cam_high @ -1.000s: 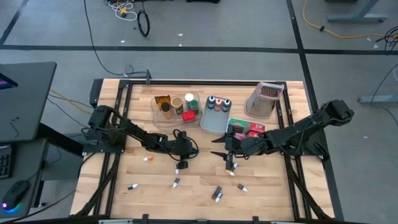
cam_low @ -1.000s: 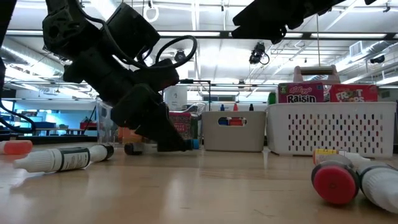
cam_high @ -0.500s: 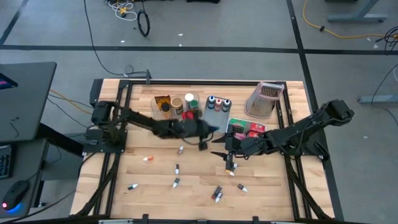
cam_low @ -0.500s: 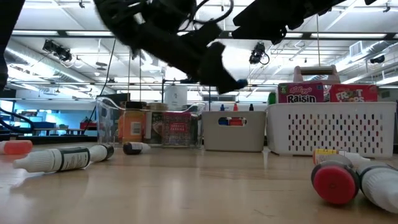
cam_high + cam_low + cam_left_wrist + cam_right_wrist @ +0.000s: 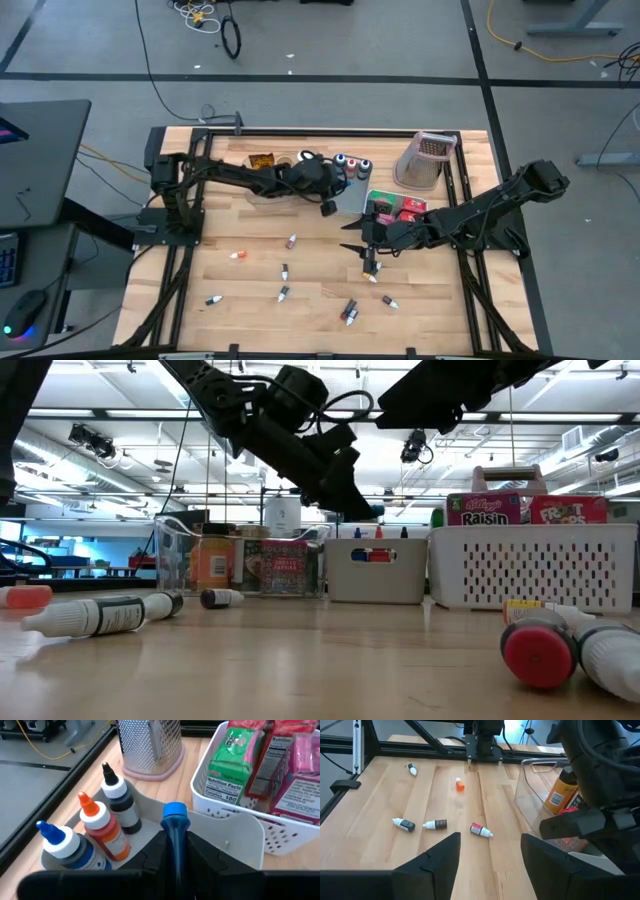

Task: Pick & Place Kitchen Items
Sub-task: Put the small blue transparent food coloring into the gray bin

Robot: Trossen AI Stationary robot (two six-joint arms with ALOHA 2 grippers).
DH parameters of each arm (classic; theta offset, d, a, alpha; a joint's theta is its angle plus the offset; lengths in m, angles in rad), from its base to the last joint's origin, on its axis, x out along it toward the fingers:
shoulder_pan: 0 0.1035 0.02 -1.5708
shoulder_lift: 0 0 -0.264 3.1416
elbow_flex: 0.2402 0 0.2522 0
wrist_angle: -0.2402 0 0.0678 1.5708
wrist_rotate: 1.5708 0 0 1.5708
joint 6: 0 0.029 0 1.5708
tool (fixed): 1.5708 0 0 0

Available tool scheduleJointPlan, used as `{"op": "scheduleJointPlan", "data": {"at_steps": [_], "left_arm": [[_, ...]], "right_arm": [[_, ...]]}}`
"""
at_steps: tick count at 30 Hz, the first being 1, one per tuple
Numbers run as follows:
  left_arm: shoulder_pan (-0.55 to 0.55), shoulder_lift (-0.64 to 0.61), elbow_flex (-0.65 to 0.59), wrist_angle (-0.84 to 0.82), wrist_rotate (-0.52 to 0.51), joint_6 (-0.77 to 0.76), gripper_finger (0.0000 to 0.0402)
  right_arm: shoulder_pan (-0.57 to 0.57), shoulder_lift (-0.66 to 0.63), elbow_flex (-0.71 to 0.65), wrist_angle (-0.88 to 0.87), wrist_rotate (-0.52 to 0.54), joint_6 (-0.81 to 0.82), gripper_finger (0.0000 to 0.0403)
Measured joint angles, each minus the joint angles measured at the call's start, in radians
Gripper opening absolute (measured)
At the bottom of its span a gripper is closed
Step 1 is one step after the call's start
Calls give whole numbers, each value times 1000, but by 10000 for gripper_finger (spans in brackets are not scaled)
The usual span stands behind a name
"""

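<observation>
My left gripper (image 5: 328, 206) is shut on a tiny blue-capped bottle (image 5: 175, 820) above the grey bin (image 5: 235, 827). Three bottles stand upright in that bin, with blue (image 5: 62, 845), orange (image 5: 100, 827) and black (image 5: 117, 802) caps. In the low view the gripper (image 5: 352, 500) hangs well above the table. My right gripper (image 5: 348, 237) stands open above the table's middle, nothing between its fingers (image 5: 435, 865). Several more tiny bottles lie on their sides on the wood, such as one (image 5: 291, 241) near the middle and one (image 5: 349, 312) near the front. My left gripper pinches the bottle's body (image 5: 176, 842) between its two fingers. The bottle lies along the fingers, and its blue cap (image 5: 175, 811) sticks out past their tips. The fingers come slanting down from the table's left. The bottle is lifted clear, over the grey bin.
A white perforated bin (image 5: 372, 200) with red, pink and green boxes stands right of the grey bin. A clear bin (image 5: 262, 172) with jars stands to its left. A metal grater (image 5: 424, 160) stands at the far right. An orange bottle (image 5: 237, 256) lies on the left.
My left gripper has risen from the table with the blue-capped bottle. It has swung toward the far edge and the right, to above the grey bin. The bottle is now lifted clear.
</observation>
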Motion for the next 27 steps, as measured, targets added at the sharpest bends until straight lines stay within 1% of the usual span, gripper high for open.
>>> {"op": "scheduleJointPlan", "data": {"at_steps": [4, 7, 9, 11, 13, 15, 21, 24, 27], "left_arm": [[0, 5, 0, -16, 1, 4, 70], [-2, 23, -2, 3, 2, 0, 70], [-4, 54, 5, 73, 1, 1, 70], [-6, 76, 0, 62, 7, 0, 70], [-8, 115, 17, 99, -3, 15, 70], [-9, 114, 20, 85, -31, 22, 70], [-9, 114, 38, 61, -33, 99, 71], [-9, 115, 43, 62, -34, 109, 80], [-9, 116, 43, 39, -36, 109, 99]], "right_arm": [[0, 0, 0, 2, 1, -20, 220], [0, 0, 0, 9, 2, -24, 220], [-2, 0, 0, 17, 2, -25, 220], [-2, 0, 0, 26, 2, -25, 220], [-3, 0, 0, 29, 1, -27, 220], [-3, 0, 0, 28, 0, -27, 220], [-5, 0, 0, 14, 0, -27, 220], [-5, 0, 0, 13, 0, -27, 220], [-5, 0, 0, 13, 0, -26, 220]]}}
